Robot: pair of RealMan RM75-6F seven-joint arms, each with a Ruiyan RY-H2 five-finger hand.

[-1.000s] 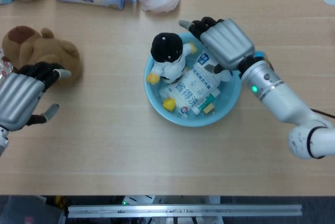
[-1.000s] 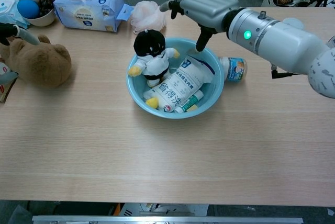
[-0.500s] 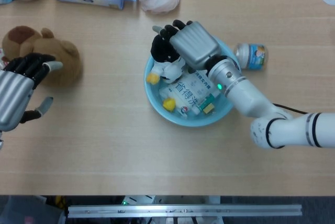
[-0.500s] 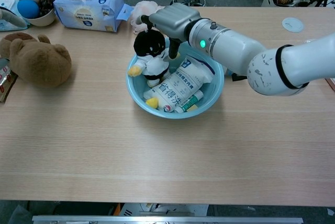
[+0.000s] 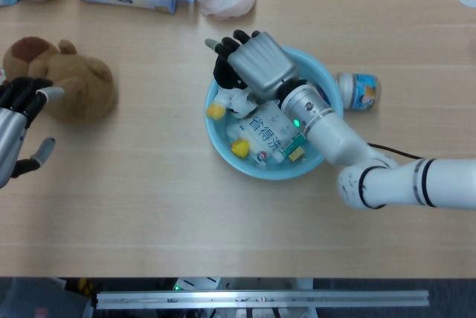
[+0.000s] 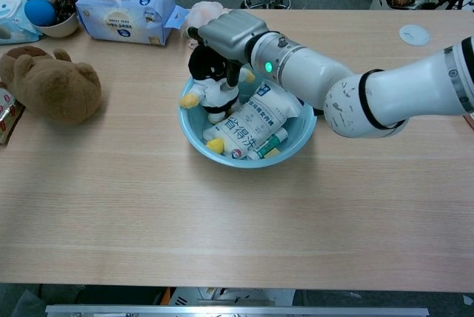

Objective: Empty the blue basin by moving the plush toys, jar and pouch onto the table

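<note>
- While the penguin plush (image 5: 229, 93) stands upright at the left inside the blue basin (image 5: 321, 88), the right hand (image 5: 256, 65) sits directly over its black head, fingers draped past it; whether they grip it cannot be told.
- The pouch (image 5: 269, 126) lies beside the plush in the basin.
- The jar (image 5: 358, 89) lies on the table, just right of the basin.
- The left hand (image 5: 16, 128), spread and holding nothing, is well apart, near the brown bear (image 5: 65, 80).
</note>
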